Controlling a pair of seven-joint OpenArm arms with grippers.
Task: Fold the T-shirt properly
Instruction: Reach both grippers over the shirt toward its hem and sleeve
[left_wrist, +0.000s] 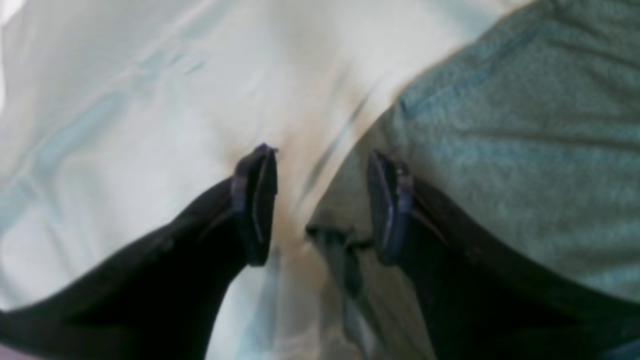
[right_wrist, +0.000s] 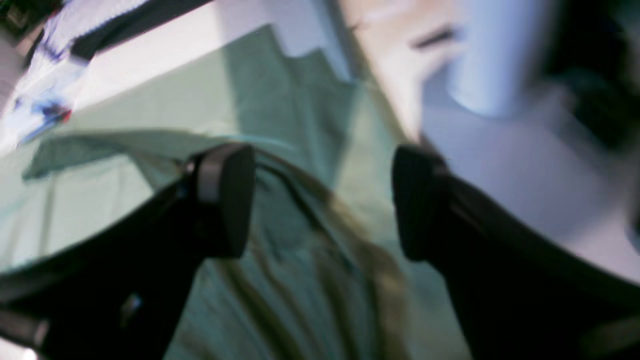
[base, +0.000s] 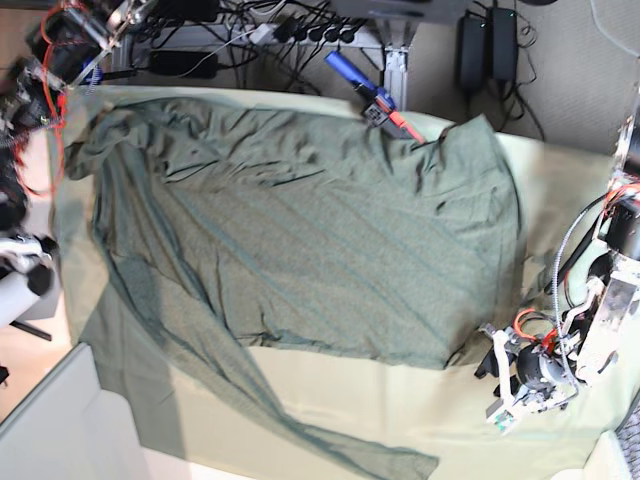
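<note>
t-shirt (base: 300, 240) (no containers) flat on table cloth (base: 400, 410), left gripper (left_wrist: 320, 205) and right gripper (right_wrist: 320, 200) both wide, empty

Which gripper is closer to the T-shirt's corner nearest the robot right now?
Left. The left gripper hovers open right at the T-shirt corner; the right gripper, also open, is at the left edge of the base view.
</note>
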